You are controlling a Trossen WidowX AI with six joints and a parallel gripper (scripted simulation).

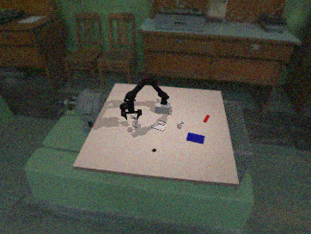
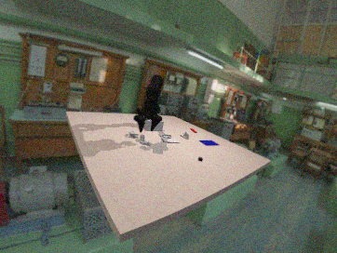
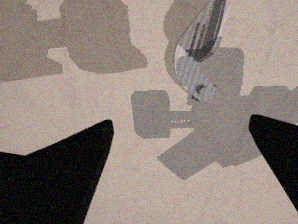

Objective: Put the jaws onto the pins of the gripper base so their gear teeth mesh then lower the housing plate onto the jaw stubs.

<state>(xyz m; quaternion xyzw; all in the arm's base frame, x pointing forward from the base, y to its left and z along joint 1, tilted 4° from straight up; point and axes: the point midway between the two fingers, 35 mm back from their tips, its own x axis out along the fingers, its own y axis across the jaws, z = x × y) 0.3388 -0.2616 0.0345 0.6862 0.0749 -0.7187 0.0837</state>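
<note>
Slanting upper-right in wrist view, grey ribbed part (image 3: 192, 67), open claw (image 1: 132, 118) (image 2: 148, 130) (image 3: 180, 123)

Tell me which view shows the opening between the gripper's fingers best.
The wrist view: both fingertips of the gripper loom large, with a wide gap between them. The top and exterior views show the spread too, but only as a small, dark shape.

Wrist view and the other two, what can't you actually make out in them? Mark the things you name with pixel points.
- Grey toothed part (image 3: 192, 70), wrist view: its upper end is cut off by the top edge.
- Gripper (image 1: 131, 116) (image 2: 148, 128) (image 3: 180, 123), wrist view: the lower edge crops both fingers.
- Small grey parts by the gripper, top and exterior views: too small and grainy to identify or tell whether any teeth mesh.
</note>
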